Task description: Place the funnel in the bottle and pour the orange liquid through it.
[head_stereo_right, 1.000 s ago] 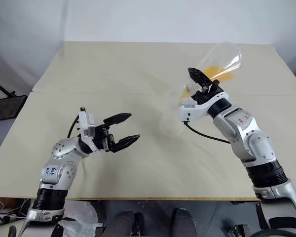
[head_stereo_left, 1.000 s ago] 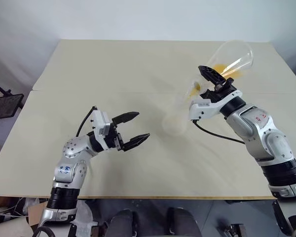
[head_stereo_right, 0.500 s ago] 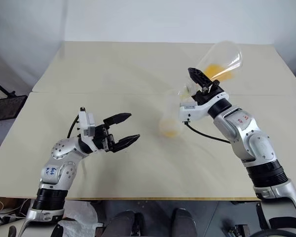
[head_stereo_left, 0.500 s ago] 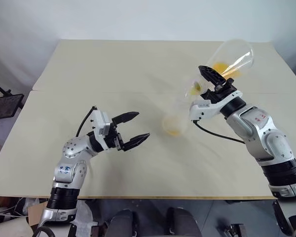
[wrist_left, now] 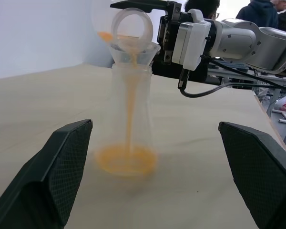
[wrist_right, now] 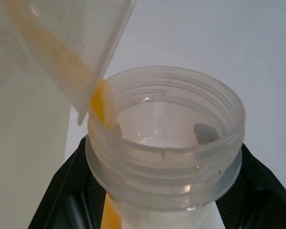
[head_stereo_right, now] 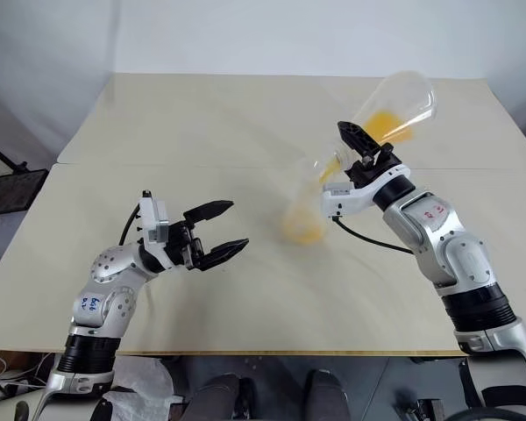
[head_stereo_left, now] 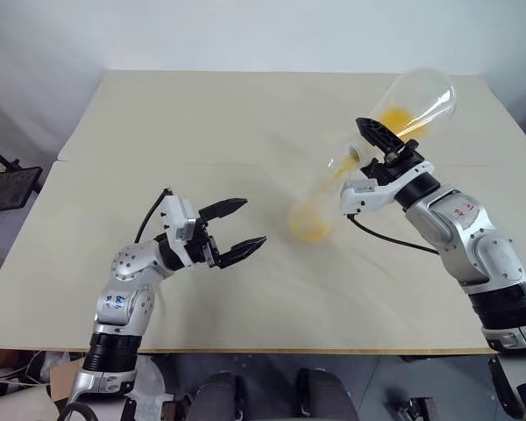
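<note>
1. Table (head_stereo_left: 202,123): broad, pale beige, matte top; bears the bottle near its middle.

2. Flask (head_stereo_left: 412,101): large, clear, conical, glass-like; held by its neck in the partly closed right gripper (head_stereo_left: 377,145) and tipped mouth-down over the funnel. A remnant of orange liquid is seen inside it.

3. Left gripper (head_stereo_left: 237,230): two black fingers spread wide, nothing held; hovers near the bottle, apart from it.

4. Bottle (wrist_left: 129,124): small, frosted, translucent, wider at the base; stands upright.

5. Funnel (wrist_left: 133,51): small, clear, flared; seated in the bottle's neck.

6. Orange liquid (wrist_left: 126,160): a thin stream is passed through the funnel; a shallow pool is gathered at the bottle's base.

Step judged: pouring under way. Next called for: tilt kept steady until the flask is drained, then righted.
</note>
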Tool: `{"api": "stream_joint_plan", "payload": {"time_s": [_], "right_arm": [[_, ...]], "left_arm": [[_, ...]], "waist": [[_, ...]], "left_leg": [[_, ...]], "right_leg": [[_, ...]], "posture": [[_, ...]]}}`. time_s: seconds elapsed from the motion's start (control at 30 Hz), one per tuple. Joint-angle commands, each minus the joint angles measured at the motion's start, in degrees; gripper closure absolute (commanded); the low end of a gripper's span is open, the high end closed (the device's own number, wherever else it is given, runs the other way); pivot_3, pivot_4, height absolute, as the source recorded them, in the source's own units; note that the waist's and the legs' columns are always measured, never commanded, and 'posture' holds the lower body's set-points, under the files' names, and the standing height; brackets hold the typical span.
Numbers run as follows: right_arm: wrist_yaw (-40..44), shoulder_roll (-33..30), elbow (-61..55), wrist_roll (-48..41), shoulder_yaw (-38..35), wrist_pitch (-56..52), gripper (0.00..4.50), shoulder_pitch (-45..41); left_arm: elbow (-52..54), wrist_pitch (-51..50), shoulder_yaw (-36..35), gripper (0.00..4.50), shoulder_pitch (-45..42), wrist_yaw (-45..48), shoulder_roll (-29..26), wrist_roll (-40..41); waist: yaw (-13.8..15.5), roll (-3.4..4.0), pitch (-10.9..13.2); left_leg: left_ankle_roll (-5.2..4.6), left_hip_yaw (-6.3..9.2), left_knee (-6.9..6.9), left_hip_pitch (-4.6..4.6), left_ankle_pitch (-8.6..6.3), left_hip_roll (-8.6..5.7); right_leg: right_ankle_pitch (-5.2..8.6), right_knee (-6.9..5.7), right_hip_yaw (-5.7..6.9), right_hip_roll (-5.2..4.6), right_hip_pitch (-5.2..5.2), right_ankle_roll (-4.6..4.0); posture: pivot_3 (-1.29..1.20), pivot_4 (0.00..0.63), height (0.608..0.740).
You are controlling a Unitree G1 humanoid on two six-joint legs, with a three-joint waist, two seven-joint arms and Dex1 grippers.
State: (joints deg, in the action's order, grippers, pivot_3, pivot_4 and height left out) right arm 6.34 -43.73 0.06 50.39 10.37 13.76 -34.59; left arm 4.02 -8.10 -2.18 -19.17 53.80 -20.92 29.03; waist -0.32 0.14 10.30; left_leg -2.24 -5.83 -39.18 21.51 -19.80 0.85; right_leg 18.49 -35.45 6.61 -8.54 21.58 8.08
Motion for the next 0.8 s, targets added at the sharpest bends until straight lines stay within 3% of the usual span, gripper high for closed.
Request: {"api": "stream_joint_plan", "payload": {"time_s": [0.03, 0.8], "right_arm": [[-1.31, -0.62, -1.24, -0.21, -1.74, 0.32, 2.01, -1.45], [-1.52, -0.46, -1.85, 0.72, -1.33, 2.54, 2.01, -3.24]], "left_arm": [[2.38, 0.68, -0.11, 0.0, 0.58, -0.27, 0.26, 0.58], [3.13, 0.95, 0.51, 0.0, 1.9, -1.43, 1.32, 0.53]], "waist": [[0.0, 0.0, 0.0], [0.0, 0.0, 0.0]], "left_leg": [[0.0, 0.0, 0.0, 0.0, 0.0, 0.0], [0.0, 0.0, 0.0, 0.0, 0.0, 0.0]], "right_leg": [[0.0, 0.0, 0.0, 0.0, 0.0, 0.0], [0.0, 0.0, 0.0, 0.0, 0.0, 0.0]], "posture": [[0.0, 0.15, 0.74], [0.0, 0.15, 0.74]]}}
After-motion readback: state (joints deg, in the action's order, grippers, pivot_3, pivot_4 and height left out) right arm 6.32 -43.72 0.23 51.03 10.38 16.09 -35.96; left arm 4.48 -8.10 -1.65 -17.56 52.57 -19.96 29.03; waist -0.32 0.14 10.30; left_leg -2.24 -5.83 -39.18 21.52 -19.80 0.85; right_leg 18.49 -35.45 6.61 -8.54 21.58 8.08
